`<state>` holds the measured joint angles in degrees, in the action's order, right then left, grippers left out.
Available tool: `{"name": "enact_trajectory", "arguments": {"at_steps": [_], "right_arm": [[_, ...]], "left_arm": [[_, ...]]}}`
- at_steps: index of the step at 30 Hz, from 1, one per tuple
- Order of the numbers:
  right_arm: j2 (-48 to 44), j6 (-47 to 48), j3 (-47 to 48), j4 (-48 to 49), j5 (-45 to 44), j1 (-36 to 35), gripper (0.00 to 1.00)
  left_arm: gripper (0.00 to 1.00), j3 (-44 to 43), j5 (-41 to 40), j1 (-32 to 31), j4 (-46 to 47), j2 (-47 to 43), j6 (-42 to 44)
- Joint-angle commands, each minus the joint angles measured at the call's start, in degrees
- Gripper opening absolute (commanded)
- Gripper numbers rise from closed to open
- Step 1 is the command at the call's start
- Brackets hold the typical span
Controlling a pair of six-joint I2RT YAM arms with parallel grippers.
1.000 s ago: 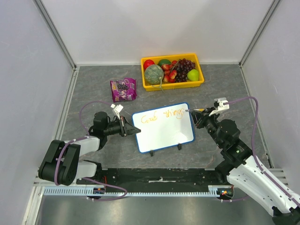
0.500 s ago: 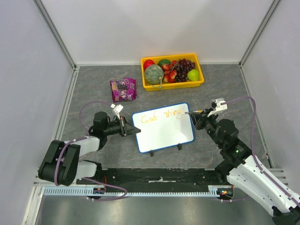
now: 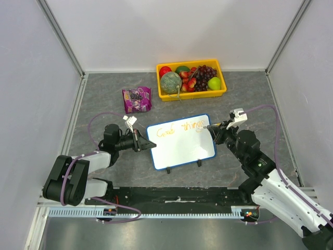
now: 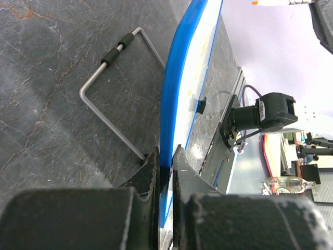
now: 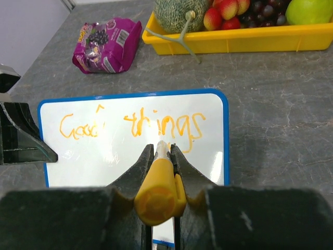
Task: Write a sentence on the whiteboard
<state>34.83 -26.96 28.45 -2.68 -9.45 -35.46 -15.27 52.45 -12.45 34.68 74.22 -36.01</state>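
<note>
**Top external view.** I am pinching the left edge of the whiteboard with my left hand. The board is standing tilted on its feet at the middle of the bench, nearer me than the yellow fruit tray and the purple snack bag. My right hand is gripping an orange marker, whose tip is lying at the board's upper right part, just below the sentence's last word.

**Left wrist view.** My left fingers are pressing together on the board's blue rim. A wire stand leg is resting on the bench behind the board.

**Right wrist view.** My right fingers are clamping the marker's barrel. Its tip is pointing just below the middle of the second word, and I cannot tell whether it is touching. The writing is reading "Good things" in orange cursive on one line. The bag's print is too small to read.

**Step.** I am judging the first line finished and the next word due. That calls for carrying the tip down and left into the blank lower half, with my left hand bracing the board against the stroke.
</note>
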Motion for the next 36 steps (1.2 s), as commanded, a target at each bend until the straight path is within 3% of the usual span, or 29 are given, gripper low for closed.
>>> {"name": "enact_trajectory", "arguments": {"at_steps": [1, 8, 29, 36], "right_arm": [[1.5, 0.9, 1.2, 1.9, 2.2, -0.3, 0.0], [6.4, 0.2, 2.8, 7.2, 3.3, -2.9, 0.0], [20.4, -2.2, 4.5, 19.6, -3.8, -22.6, 0.0], [20.2, -2.0, 4.5, 20.3, -6.3, -25.6, 0.0]], "left_arm": [[0.02, 0.4, -8.7, 0.7, -3.5, 2.0, 2.8], [0.02, 0.3, -8.7, 0.6, -3.5, 2.2, 2.8], [0.02, 0.3, -8.5, 0.6, -3.6, 2.0, 2.8], [0.02, 0.2, -8.4, 0.6, -3.5, 2.3, 2.8]]}}
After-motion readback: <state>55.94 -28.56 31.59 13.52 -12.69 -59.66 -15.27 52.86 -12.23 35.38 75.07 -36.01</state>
